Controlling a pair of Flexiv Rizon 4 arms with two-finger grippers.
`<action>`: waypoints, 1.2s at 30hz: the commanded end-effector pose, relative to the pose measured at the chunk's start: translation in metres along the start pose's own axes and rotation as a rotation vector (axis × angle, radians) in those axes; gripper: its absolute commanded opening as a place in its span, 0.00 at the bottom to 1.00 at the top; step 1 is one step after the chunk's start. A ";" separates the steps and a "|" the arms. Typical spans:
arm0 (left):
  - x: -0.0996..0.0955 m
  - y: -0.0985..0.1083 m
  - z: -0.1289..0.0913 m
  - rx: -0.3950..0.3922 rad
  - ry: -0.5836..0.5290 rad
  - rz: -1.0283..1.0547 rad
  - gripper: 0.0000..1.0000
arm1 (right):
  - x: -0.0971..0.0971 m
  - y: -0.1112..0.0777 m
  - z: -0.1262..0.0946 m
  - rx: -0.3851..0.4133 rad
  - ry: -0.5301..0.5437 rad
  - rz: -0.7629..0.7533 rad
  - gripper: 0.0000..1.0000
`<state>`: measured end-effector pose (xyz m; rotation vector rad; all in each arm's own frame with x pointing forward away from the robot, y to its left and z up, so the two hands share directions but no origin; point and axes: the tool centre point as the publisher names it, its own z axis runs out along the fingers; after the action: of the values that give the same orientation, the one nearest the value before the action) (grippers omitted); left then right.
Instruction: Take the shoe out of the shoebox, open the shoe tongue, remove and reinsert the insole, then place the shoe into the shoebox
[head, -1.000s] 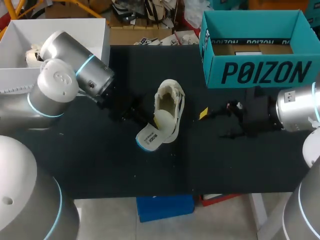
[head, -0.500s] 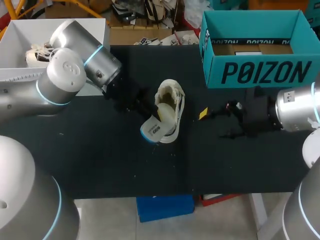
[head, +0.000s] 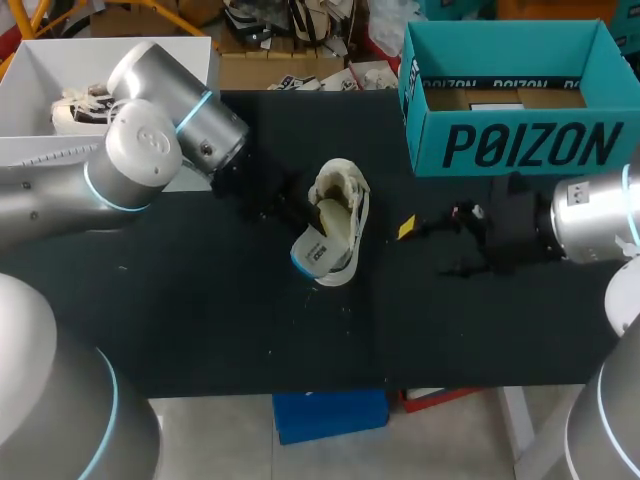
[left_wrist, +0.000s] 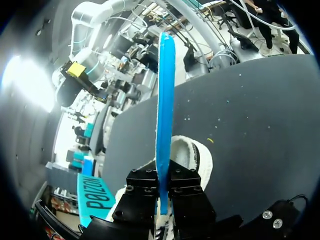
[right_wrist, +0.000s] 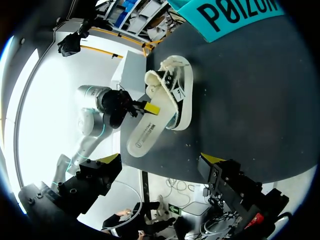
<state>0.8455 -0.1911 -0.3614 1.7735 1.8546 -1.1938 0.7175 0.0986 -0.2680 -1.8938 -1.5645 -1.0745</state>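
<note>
Pinching the insole (left_wrist: 165, 100), left hand (left_wrist: 163, 192) sits beside the shoe (head: 357, 212); right hand (right_wrist: 160, 160) spread.

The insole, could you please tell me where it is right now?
In the head view the insole is near the table's middle, clamped in the left gripper, one end in the shoe's opening, the other jutting out past the shoe.

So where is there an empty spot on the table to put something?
The front strip of the black table, in front of the shoe, is bare. So is the back patch between shoe and teal shoebox. Crowded in the middle: left pincer holding the insole, right pincer beside the shoe.
</note>
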 end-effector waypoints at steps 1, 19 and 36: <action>-0.003 0.005 0.004 -0.013 0.008 -0.004 0.00 | 0.000 0.000 -0.001 0.001 0.000 0.000 1.00; -0.005 0.027 0.010 -0.067 0.025 -0.029 0.00 | 0.000 0.000 -0.001 0.001 0.000 0.000 1.00; -0.005 0.025 0.004 -0.096 0.045 -0.043 0.33 | 0.000 0.000 -0.001 0.001 0.000 0.000 1.00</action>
<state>0.8717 -0.2044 -0.3710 1.7339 1.9511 -1.0720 0.7171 0.0981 -0.2680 -1.8924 -1.5635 -1.0760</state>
